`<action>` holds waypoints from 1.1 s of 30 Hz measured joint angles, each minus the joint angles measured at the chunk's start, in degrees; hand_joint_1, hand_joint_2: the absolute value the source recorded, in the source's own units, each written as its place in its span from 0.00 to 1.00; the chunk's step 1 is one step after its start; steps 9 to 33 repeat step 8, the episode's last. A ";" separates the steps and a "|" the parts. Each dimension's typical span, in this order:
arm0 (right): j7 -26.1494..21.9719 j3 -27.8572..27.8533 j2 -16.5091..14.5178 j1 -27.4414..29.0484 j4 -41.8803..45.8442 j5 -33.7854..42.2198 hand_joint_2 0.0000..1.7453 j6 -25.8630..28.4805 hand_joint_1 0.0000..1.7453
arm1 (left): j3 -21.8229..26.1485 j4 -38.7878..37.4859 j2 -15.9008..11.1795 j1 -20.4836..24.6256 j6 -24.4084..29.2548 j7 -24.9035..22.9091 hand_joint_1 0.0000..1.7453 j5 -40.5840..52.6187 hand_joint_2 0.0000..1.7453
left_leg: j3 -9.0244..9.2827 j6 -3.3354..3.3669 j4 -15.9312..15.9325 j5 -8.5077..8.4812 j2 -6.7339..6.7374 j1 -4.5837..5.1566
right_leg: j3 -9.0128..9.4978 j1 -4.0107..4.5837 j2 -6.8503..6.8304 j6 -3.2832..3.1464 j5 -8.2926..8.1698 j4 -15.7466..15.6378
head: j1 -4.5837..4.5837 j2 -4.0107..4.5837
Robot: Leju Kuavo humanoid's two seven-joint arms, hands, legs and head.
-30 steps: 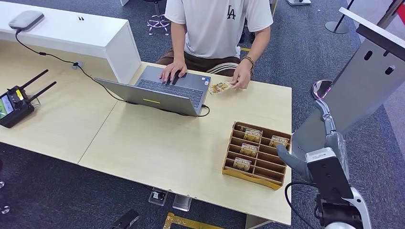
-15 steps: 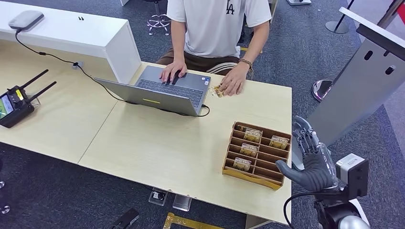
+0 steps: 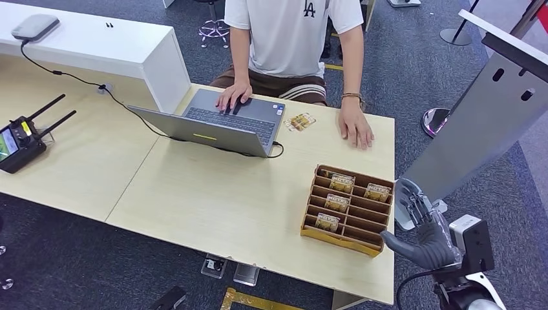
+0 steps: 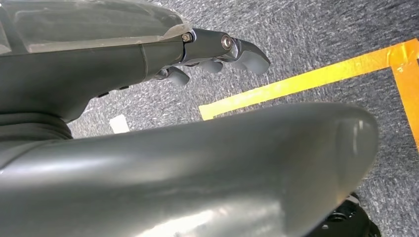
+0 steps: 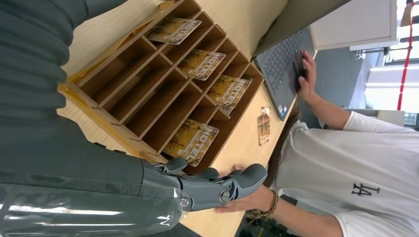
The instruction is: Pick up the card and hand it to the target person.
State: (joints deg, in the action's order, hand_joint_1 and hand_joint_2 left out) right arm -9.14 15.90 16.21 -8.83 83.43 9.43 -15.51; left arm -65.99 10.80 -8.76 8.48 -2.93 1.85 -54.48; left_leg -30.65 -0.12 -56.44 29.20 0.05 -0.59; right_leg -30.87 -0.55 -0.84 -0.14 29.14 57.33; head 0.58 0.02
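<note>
A small stack of cards [image 3: 298,121] lies on the table beside the laptop, in front of the seated person [image 3: 291,39]; it also appears as the cards [image 5: 263,126] in the right wrist view. The person's hand [image 3: 357,126] rests flat on the table to the right of them. A wooden card box [image 3: 371,237] near the table's right edge holds several more cards [image 3: 336,203]. My right hand [image 3: 421,236] hovers open and empty just off that edge, beside the box, its fingers [image 5: 225,183] spread. My left hand [image 4: 217,52] hangs over the floor, holding nothing.
An open grey laptop [image 3: 216,123] stands in front of the person, who keeps the other hand on its keyboard. A controller with antennas [image 3: 22,139] lies at the table's left. A grey slanted stand [image 3: 481,123] rises close to my right arm. Yellow tape [image 4: 306,79] marks the carpet.
The person laid the card down beside the laptop and slid that hand away to the right. My right hand came down from its raised position to beside the box.
</note>
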 joint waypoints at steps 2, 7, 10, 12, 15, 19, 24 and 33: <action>0.07 -0.13 0.34 0.10 -0.17 -0.03 1.00 0.01 0.00 | 0.00 0.00 -0.04 -0.19 0.00 0.08 0.00 -0.04 0.00 | 0.00 0.00 0.00 0.00 0.00 0.00 | 0.00 0.00 0.00 0.00 0.00 0.00 | -0.01 0.00; 0.15 -0.32 0.93 0.15 -0.32 -0.25 1.00 0.04 0.00 | 0.00 0.00 -0.13 -0.53 0.00 0.22 0.00 -0.35 0.00 | 0.00 0.00 0.00 0.00 0.00 0.00 | 0.00 0.00 0.00 0.00 0.00 0.00 | 0.00 0.00; 0.15 -0.35 0.97 0.16 -0.33 -0.26 1.00 0.05 0.00 | 0.00 0.00 -0.13 -0.56 0.00 0.24 0.00 -0.39 0.00 | 0.00 0.00 0.00 0.00 0.00 0.00 | 0.00 0.00 0.00 0.00 0.00 0.00 | 0.00 0.00; 0.15 -0.35 0.97 0.16 -0.33 -0.26 1.00 0.05 0.00 | 0.00 0.00 -0.13 -0.56 0.00 0.24 0.00 -0.39 0.00 | 0.00 0.00 0.00 0.00 0.00 0.00 | 0.00 0.00 0.00 0.00 0.00 0.00 | 0.00 0.00; 0.15 -0.35 0.97 0.16 -0.33 -0.26 1.00 0.05 0.00 | 0.00 0.00 -0.13 -0.56 0.00 0.24 0.00 -0.39 0.00 | 0.00 0.00 0.00 0.00 0.00 0.00 | 0.00 0.00 0.00 0.00 0.00 0.00 | 0.00 0.00; 0.15 -0.35 0.97 0.16 -0.33 -0.26 1.00 0.05 0.00 | 0.00 0.00 -0.13 -0.56 0.00 0.24 0.00 -0.39 0.00 | 0.00 0.00 0.00 0.00 0.00 0.00 | 0.00 0.00 0.00 0.00 0.00 0.00 | 0.00 0.00; 0.15 -0.35 0.97 0.16 -0.33 -0.26 1.00 0.05 0.00 | 0.00 0.00 -0.13 -0.56 0.00 0.24 0.00 -0.39 0.00 | 0.00 0.00 0.00 0.00 0.00 0.00 | 0.00 0.00 0.00 0.00 0.00 0.00 | 0.00 0.00; 0.15 -0.35 0.97 0.16 -0.33 -0.26 1.00 0.05 0.00 | 0.00 0.00 -0.13 -0.56 0.00 0.24 0.00 -0.39 0.00 | 0.00 0.00 0.00 0.00 0.00 0.00 | 0.00 0.00 0.00 0.00 0.00 0.00 | 0.00 0.00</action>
